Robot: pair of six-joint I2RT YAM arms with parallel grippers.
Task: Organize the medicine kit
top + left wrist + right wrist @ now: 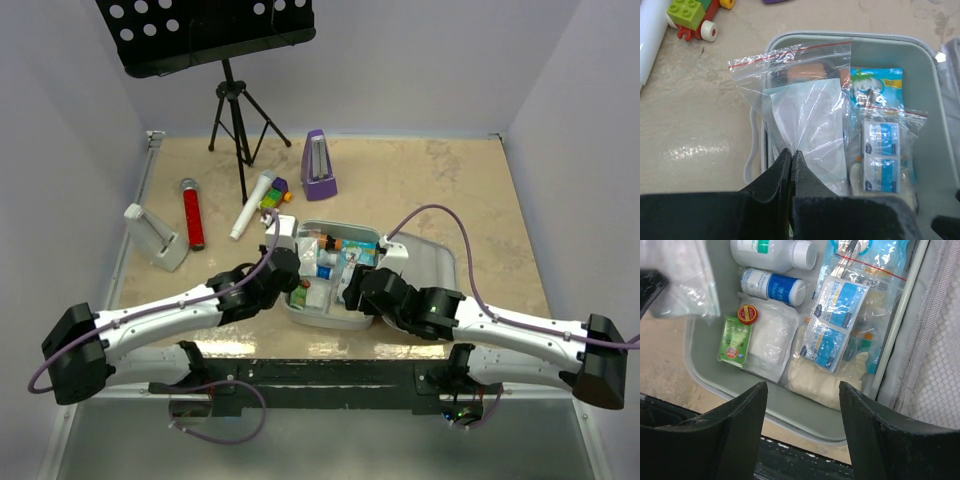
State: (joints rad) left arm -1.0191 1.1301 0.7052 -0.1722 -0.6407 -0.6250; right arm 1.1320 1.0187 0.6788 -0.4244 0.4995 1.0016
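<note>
Over the open medicine kit [432, 262], at the table's [480, 200] near edge, between both arms: bag held.
Left gripper [791, 152] pinched tight on one corner of a clear zip bag [805, 95]; right gripper [801, 388] hovers spread, empty, above the packed interior. Likely trouble: slick film slipping from that small pinch, or the bag snagging the kit's rim and landing outside.

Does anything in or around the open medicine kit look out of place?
Yes. The clear zip bag, pinched by the left gripper, hangs across the rim of the medicine kit, partly outside it, while the bagged blue sachets lie flat inside.
</note>
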